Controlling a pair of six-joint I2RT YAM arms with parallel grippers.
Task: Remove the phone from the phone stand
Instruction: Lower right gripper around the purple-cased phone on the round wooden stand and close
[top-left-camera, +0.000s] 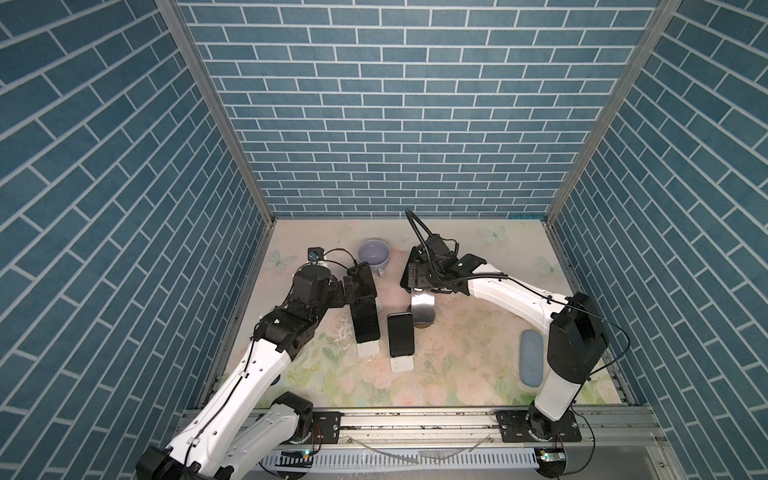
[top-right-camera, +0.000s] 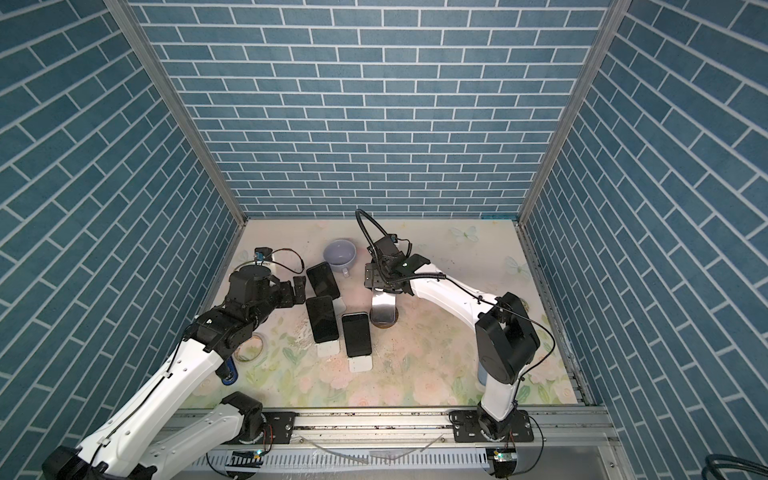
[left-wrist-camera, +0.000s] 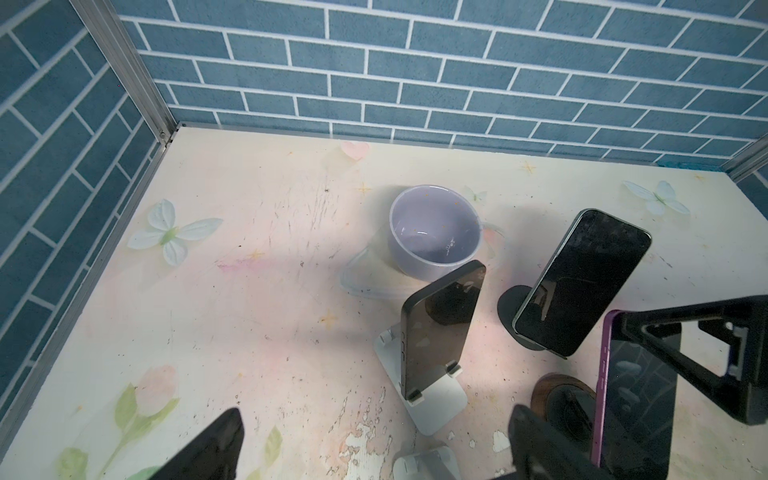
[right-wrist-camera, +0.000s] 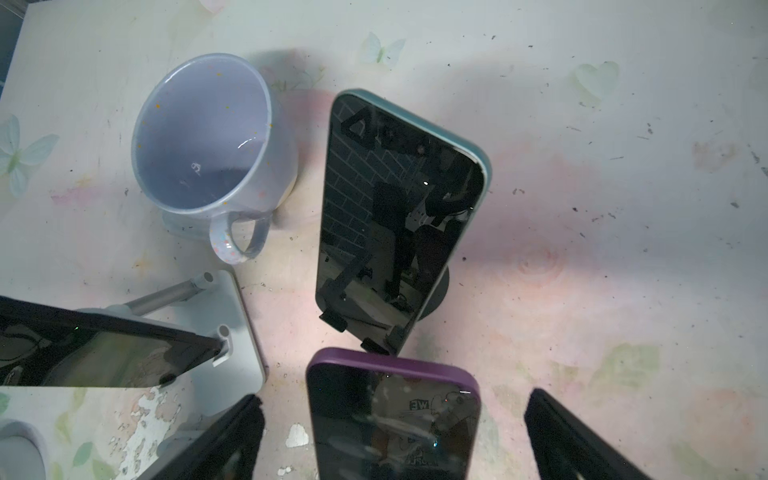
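Note:
A purple-cased phone (right-wrist-camera: 395, 419) leans on a stand with a round wooden base (left-wrist-camera: 548, 386). My right gripper (right-wrist-camera: 392, 397) is open, one finger on each side of that phone's upper end and clear of it. Behind it a teal-cased phone (right-wrist-camera: 395, 208) sits on a black stand (left-wrist-camera: 509, 303), hidden under the arm in both top views. Three dark phones rest on white stands: a rear one (top-left-camera: 361, 278), a middle one (top-left-camera: 365, 322) and a front one (top-left-camera: 400, 334). My left gripper (left-wrist-camera: 374, 453) hangs open and empty, raised, short of the rear phone (left-wrist-camera: 440, 332).
A lilac mug (top-left-camera: 374, 251) stands behind the phones, its handle toward the rear white stand (right-wrist-camera: 232, 332). A blue-grey oblong pad (top-left-camera: 532, 357) lies at the front right. A tape roll (top-right-camera: 249, 349) lies under the left arm. Blue brick walls close three sides.

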